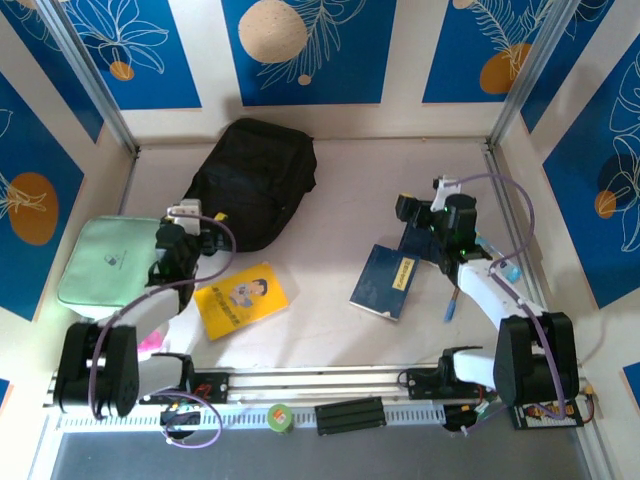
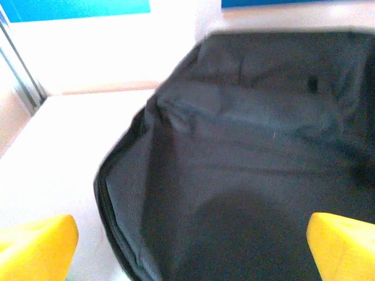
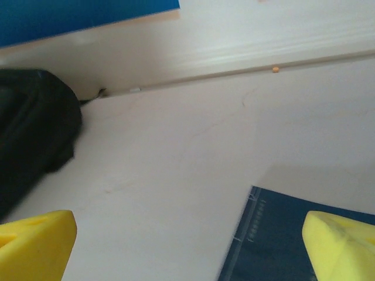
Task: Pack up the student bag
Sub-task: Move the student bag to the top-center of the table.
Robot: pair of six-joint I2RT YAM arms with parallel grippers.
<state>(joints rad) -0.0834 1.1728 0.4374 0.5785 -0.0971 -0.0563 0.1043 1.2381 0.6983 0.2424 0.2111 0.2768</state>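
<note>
The student bag (image 1: 252,183) is a large black backpack of soft fabric with a rounded outline. It lies flat on the table (image 1: 330,220), just ahead of the left hand (image 1: 195,218) and well off to the left of the right hand (image 1: 425,210).

The overhead view takes in the whole layout. A mint-green pouch (image 1: 105,260) sits just to the left of the left hand, a yellow booklet (image 1: 241,299) lies behind and to its right, and a dark blue book (image 1: 385,281) lies under and just behind the right hand.

The left wrist view gives the close surface of the bag (image 2: 246,164): matte woven cloth, soft folds, and a seam line curving down its left edge. The left hand (image 2: 190,252) has its yellow fingertips (image 2: 35,246) spread wide apart, with nothing between them.

The right wrist view shows a rounded end of the bag (image 3: 32,129) far to the left. A corner of the blue book (image 3: 293,240) lies below the right hand (image 3: 187,249), whose fingers are likewise wide apart and empty.

The pouch carries a small dark emblem, the yellow booklet has a cartoon face with print around it, and the blue book bears a yellow strip. None of this writing is legible. Faint pale marks along the blue book's edge are also too blurred to read.
</note>
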